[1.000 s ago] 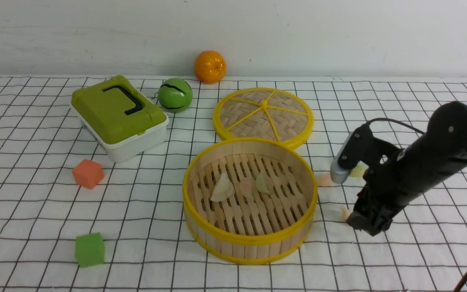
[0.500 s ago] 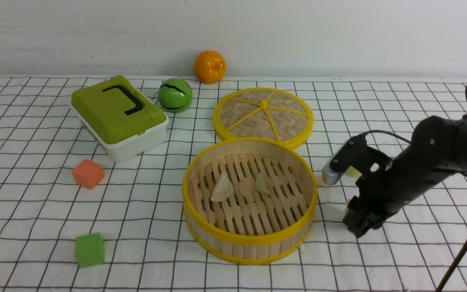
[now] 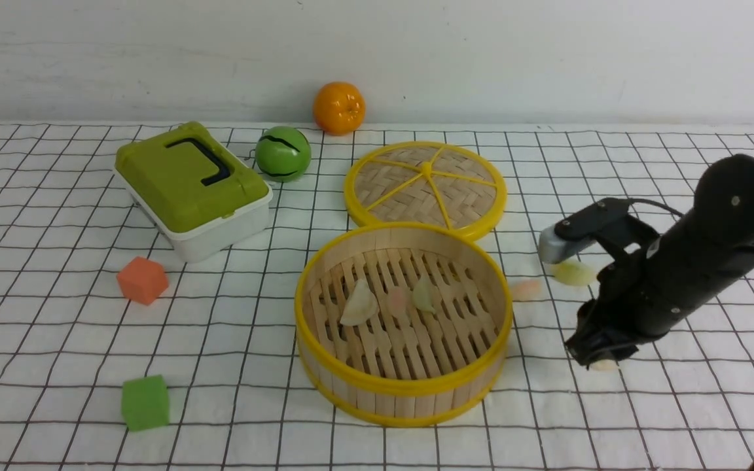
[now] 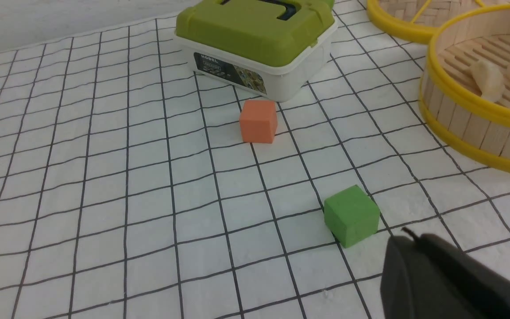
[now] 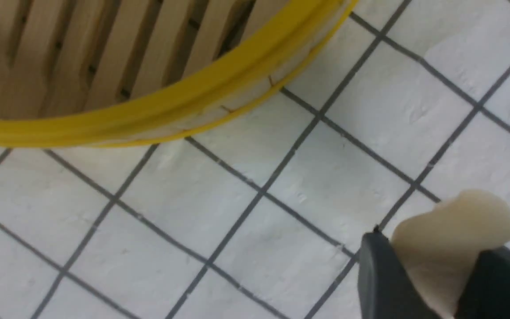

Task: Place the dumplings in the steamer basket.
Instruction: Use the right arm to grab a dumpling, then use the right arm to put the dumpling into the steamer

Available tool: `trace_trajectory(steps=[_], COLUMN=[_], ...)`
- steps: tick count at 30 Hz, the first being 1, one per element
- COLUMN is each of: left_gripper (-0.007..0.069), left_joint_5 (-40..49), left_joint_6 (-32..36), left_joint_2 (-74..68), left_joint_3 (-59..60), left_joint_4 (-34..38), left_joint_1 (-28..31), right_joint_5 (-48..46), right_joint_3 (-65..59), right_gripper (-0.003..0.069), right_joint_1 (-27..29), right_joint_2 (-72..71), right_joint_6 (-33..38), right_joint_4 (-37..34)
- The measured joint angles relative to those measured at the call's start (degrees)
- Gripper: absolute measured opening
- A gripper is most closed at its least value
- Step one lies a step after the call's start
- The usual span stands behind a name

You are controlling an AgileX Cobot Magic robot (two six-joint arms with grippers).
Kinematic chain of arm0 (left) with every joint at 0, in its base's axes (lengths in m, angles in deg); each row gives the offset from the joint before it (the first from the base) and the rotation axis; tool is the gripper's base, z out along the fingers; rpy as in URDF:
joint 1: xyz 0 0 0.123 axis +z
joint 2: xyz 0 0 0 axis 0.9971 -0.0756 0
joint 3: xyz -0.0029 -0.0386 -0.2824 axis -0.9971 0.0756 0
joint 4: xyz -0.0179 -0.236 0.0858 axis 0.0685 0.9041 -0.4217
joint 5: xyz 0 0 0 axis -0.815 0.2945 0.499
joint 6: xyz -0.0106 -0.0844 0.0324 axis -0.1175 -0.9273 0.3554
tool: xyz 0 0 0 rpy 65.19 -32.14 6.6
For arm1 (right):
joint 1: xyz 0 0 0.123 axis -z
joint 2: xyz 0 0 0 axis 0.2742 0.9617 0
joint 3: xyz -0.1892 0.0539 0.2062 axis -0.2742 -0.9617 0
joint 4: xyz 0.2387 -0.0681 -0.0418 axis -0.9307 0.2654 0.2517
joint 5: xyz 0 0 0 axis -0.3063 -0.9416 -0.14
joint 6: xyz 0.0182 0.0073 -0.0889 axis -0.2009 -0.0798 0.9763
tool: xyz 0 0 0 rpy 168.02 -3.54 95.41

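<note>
The steamer basket stands mid-table with three dumplings on its slats: a white one, a pink one and a green one. To its right, a pinkish dumpling and a light green dumpling lie on the cloth. My right gripper hangs low to the right of the basket, shut on a pale white dumpling that sticks out past its fingertips. The basket's yellow rim is close by. My left gripper is shut and holds nothing, near the green cube.
The flat woven lid lies behind the basket. A green-lidded box, a green ball and an orange sit at the back left. An orange cube and a green cube lie at the front left.
My right gripper's jaws have closed on the pale dumpling that lay beside them. The arm has shifted a little, uncovering the two dumplings on the cloth.
</note>
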Motion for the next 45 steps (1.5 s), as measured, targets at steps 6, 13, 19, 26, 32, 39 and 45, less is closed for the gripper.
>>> trace_trajectory(steps=[6,13,19,26,32,39,45], left_gripper=[-0.0013,-0.0013,-0.0013,-0.0013,-0.0013,-0.0013,-0.0013], left_joint_5=[0.29,-0.87,-0.64,1.06,1.26,1.11,1.01], left_joint_6=[-1.01,-2.57,-2.7,-2.87,-2.87,-2.87,-2.88], left_joint_2=[0.08,0.14,3.76,8.66,9.13,9.13,9.13], left_joint_3=[0.0,0.0,0.0,0.0,0.23,1.14,1.14], left_joint_4=[0.42,0.48,0.48,0.43,0.37,-0.39,-0.45], left_joint_1=[0.0,0.0,0.0,0.0,0.0,0.0,0.0], right_joint_5=[-11.65,-20.48,-16.39,-13.32,-11.4,-7.98,-7.84], right_joint_3=[7.91,21.22,27.14,31.6,32.22,32.39,32.39], right_gripper=[0.02,0.0199,0.0199,0.0198,0.0198,0.0307,0.0447], right_joint_1=[0.0,-8.55,-16.73,-19.5,-20.5,-20.5,-20.5], right_joint_2=[-3.63,-1.5,6.9,16.82,21.06,21.06,21.07], right_joint_6=[-9.46,-16.55,-24.42,-30.71,-31.38,-35.44,-35.81], right_joint_4=[-2.57,-4.4,-3.52,-3.15,-3.21,-2.42,-2.24])
